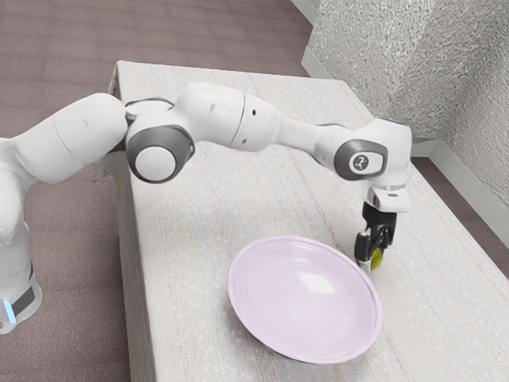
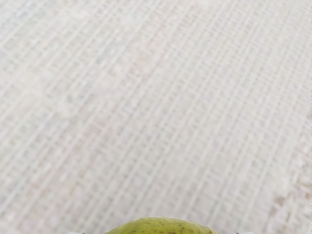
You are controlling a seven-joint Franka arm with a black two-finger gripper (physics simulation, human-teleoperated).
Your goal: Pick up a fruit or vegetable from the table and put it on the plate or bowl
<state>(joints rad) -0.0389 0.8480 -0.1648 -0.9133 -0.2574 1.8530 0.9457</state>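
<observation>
**Pale woven tabletop (image 1: 199,231): fruit (image 1: 376,259) pinched beside bowl (image 1: 302,306)**

Reaches in from the exterior view's left, across the lilac bowl, to just past its rim on that view's right. Grips the small yellow-green fruit between both fingers of the end effector (image 1: 375,254), low over the tabletop. Looks like the lift step. Calls next for rising above the rim, crossing over the bowl, then letting go.

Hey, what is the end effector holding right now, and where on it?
A yellow-green fruit, gripped by its upper part in the end effector.
</observation>
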